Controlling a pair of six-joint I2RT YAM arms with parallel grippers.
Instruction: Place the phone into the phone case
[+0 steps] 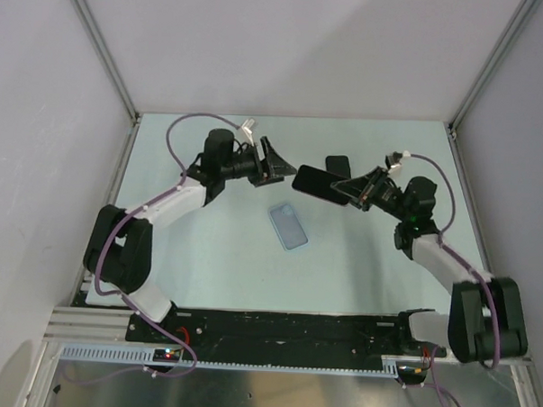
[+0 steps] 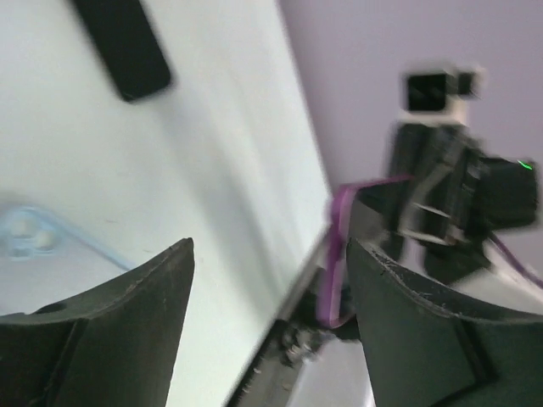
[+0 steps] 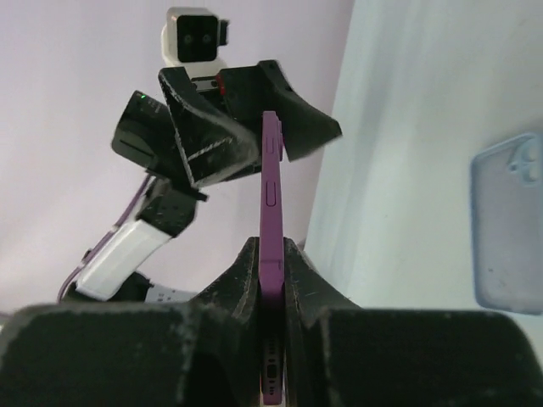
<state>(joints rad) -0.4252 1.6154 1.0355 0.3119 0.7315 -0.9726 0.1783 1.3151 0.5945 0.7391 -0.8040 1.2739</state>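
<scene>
My right gripper (image 1: 355, 194) is shut on the purple phone (image 1: 319, 183) and holds it roughly flat above the table. In the right wrist view the phone (image 3: 271, 195) is between my fingertips (image 3: 244, 263). My left gripper (image 1: 275, 164) is open just beyond the phone's far end and does not touch it. In the left wrist view the phone's purple edge (image 2: 336, 254) shows between the open jaws, near the right finger (image 2: 424, 331). The clear bluish phone case (image 1: 288, 226) lies flat on the table below both grippers. It also shows in the right wrist view (image 3: 509, 225).
A dark flat object (image 1: 337, 163) lies on the table behind the phone; it also shows in the left wrist view (image 2: 123, 42). White walls with metal posts (image 1: 106, 61) enclose the table on three sides.
</scene>
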